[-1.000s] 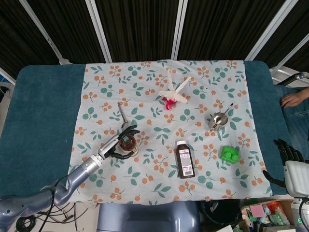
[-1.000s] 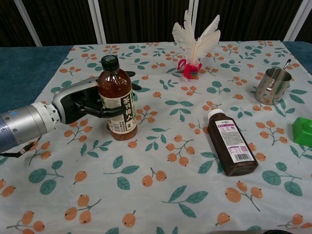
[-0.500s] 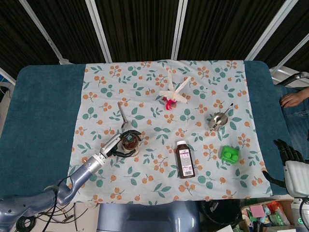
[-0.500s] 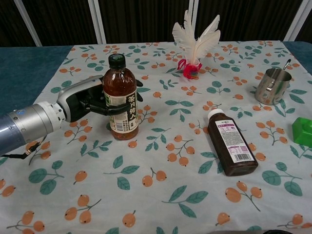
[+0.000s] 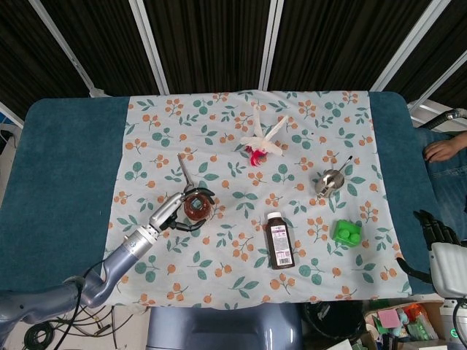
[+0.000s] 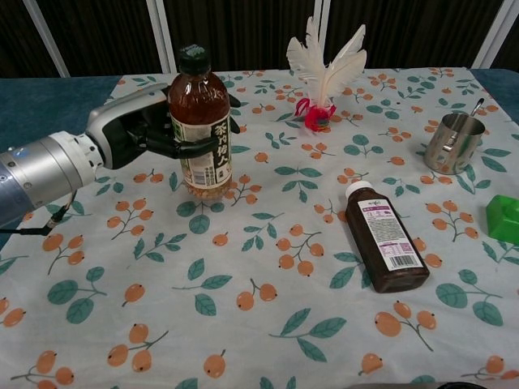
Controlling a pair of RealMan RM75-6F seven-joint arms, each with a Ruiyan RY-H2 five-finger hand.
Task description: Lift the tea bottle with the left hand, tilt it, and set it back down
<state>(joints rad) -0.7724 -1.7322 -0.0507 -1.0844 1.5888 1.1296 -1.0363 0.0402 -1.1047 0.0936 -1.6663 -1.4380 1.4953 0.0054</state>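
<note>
The tea bottle [image 6: 200,126], amber with a dark cap and a white-green label, hangs upright above the floral cloth [image 6: 268,324]. My left hand [image 6: 138,130] grips it around the middle from the left side. In the head view the tea bottle [image 5: 195,209] is seen from above by its cap, with the left hand [image 5: 175,212] wrapped around it. My right hand [image 5: 432,232] rests off the table's right edge, holding nothing, its dark fingers apart.
A dark brown bottle [image 6: 384,245] lies flat right of centre. A steel cup [image 6: 453,143] and a green block [image 6: 504,217] sit at the right. A white feather ornament [image 6: 326,77] stands at the back. A person's hand [image 5: 443,149] shows at the far right.
The left hand has raised the tea bottle off the cloth and carried it a little farther back; it went from slightly tilted to upright.
</note>
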